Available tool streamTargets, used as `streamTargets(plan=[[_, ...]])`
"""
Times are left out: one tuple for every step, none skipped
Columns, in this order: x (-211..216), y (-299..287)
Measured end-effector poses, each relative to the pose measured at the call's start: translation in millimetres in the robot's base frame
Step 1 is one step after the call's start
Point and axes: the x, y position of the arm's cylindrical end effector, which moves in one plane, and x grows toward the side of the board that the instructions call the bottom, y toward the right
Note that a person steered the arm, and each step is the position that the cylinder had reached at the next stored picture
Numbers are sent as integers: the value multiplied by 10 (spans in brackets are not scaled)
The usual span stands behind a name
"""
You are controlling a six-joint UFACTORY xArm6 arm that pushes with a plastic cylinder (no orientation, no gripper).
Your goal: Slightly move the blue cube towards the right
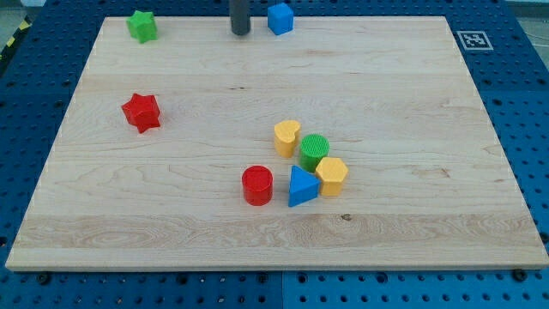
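Here, my tip (240, 33) left of one blue cube (280, 18), eight blocks total

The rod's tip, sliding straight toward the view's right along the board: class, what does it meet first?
My tip would probably meet the blue cube first; it sits just right of the tip, though slightly nearer the view's top, so contact could be glancing.

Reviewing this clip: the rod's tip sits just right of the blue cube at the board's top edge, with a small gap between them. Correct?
Not quite. In the camera view my tip sits just to the view's left of the blue cube, not its right. The rest holds: both are at the board's top edge, with a small gap between them.
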Motion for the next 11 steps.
streamTargets(plan=[[-90,-41],[-79,32],[-89,358],[-70,453],[-71,453],[-69,507],[-50,831],[95,912],[126,1074],[199,1274],[81,1155]])
